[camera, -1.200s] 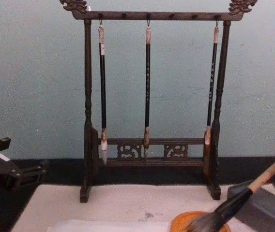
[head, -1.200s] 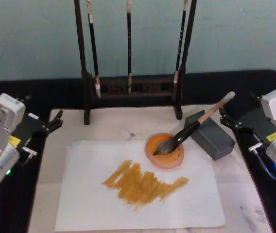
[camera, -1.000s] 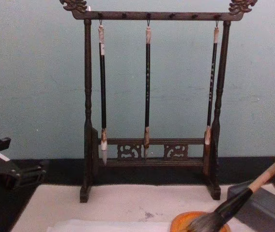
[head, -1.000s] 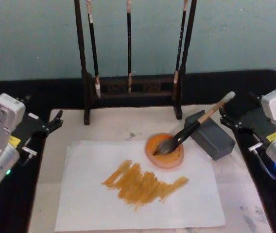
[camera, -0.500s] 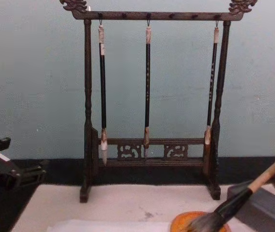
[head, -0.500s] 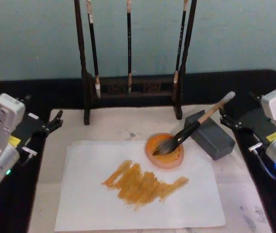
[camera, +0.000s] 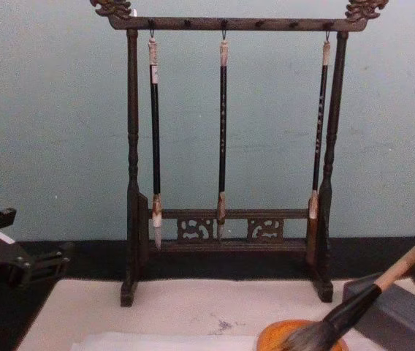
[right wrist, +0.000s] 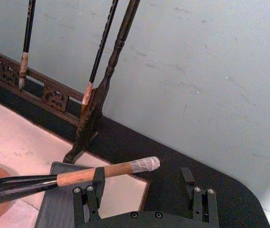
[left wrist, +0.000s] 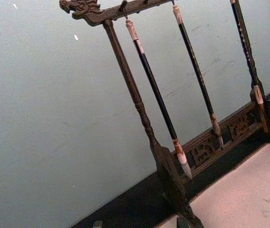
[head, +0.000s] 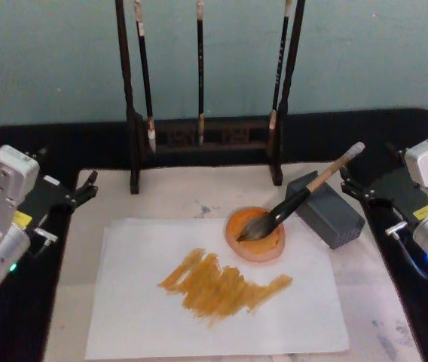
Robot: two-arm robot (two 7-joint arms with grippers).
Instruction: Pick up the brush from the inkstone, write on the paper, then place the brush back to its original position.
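Observation:
The brush (head: 289, 205) lies slanted, its bushy bristles in a round orange dish (head: 255, 243) and its tan handle propped on the grey block-shaped inkstone (head: 327, 211). The right wrist view shows the handle (right wrist: 97, 172) and its white-wrapped end. The paper (head: 139, 302) lies in front of the dish and bears broad orange-brown strokes (head: 221, 286). My right gripper (head: 347, 186) hovers open just right of the brush's end, holding nothing; its fingers (right wrist: 98, 183) stand wide apart. My left gripper (head: 87, 188) is open at the mat's left edge, also seen from the chest (camera: 50, 259).
A dark wooden rack (head: 203, 139) stands at the back of the beige mat (head: 176, 196) with three thin black brushes hanging from it (camera: 222, 131). Black tabletop surrounds the mat. A pale teal wall is behind.

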